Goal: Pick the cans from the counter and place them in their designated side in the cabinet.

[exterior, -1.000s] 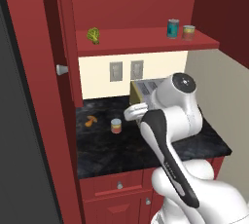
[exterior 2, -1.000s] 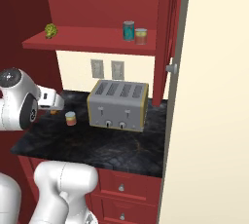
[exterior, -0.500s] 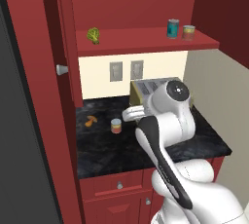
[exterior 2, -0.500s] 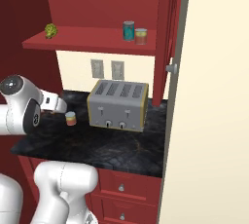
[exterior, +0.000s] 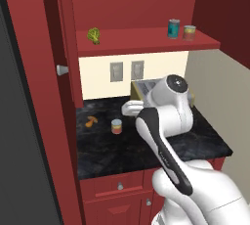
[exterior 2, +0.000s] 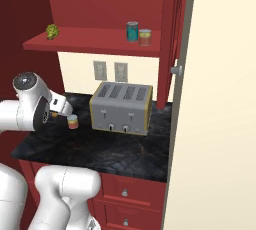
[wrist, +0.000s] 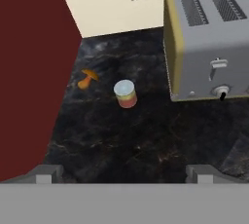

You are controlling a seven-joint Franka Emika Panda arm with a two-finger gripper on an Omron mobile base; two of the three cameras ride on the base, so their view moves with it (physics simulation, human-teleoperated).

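Note:
A red-and-yellow can (wrist: 125,94) with a silvery top stands upright on the black counter (wrist: 146,140), also seen from the base as the can (exterior: 116,126) and the can (exterior 2: 73,121). My gripper (wrist: 124,175) hovers above and short of it, open, with nothing between its fingertips (wrist: 46,174). Two more cans, a teal can (exterior: 173,28) and a red-and-yellow can (exterior: 189,33), stand at the right end of the cabinet shelf (exterior: 141,42). They show again as the teal can (exterior 2: 132,31) and its neighbour (exterior 2: 145,37).
A grey toaster (wrist: 209,38) stands right of the counter can, close by. A small orange curved item (wrist: 86,79) lies to its left, near the red cabinet side wall (wrist: 29,72). A green leafy lump (exterior: 93,34) sits at the shelf's left end.
The arm has swung slightly toward the can on the counter, carrying the hand a little closer to it. The jaws stayed open, and the cans have not moved.

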